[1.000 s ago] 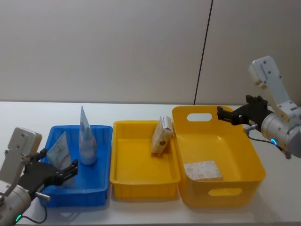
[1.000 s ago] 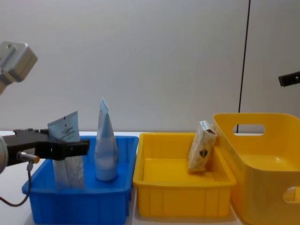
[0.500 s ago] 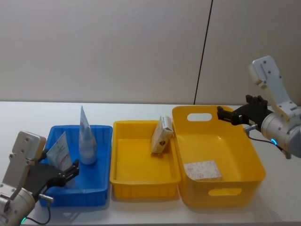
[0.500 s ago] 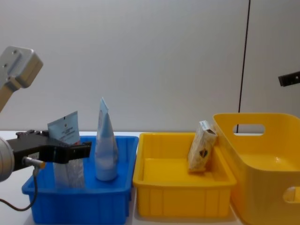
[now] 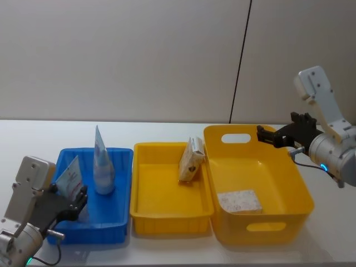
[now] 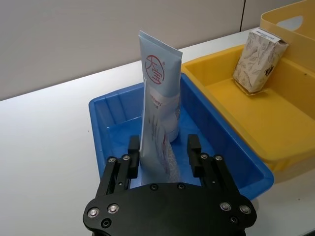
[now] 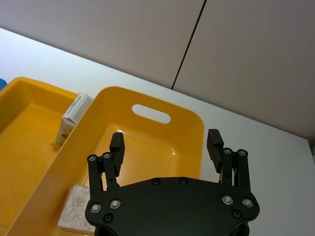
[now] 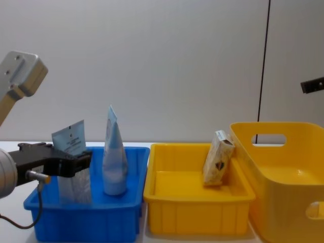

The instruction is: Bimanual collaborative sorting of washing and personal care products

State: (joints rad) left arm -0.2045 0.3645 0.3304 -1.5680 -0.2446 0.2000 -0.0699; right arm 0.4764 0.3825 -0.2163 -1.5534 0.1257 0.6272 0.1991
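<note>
Two pale-blue tubes stand upright in the blue bin (image 5: 123,167). The near tube (image 5: 69,177) (image 6: 156,152) (image 8: 72,167) rises between the fingers of my left gripper (image 5: 78,201) (image 6: 163,145) (image 8: 83,161), which is open with a gap on each side. The far tube (image 5: 103,166) (image 6: 161,93) (image 8: 114,162) stands just behind it. A beige pack (image 5: 191,159) (image 8: 218,159) leans against the yellow tray's right wall. A second pack (image 5: 239,201) (image 7: 78,215) lies flat in the yellow basket. My right gripper (image 5: 262,135) (image 7: 166,142) hangs open and empty over the basket's far rim.
The blue bin, the shallow yellow tray (image 5: 169,216) and the deep yellow basket (image 5: 267,229) with handle slots stand side by side on the white table (image 5: 33,139). A grey wall closes off the back. Bare table lies left of the bin and right of the basket.
My left gripper has begun closing on the near tube, which stays standing in the blue bin. The right arm has not moved.
</note>
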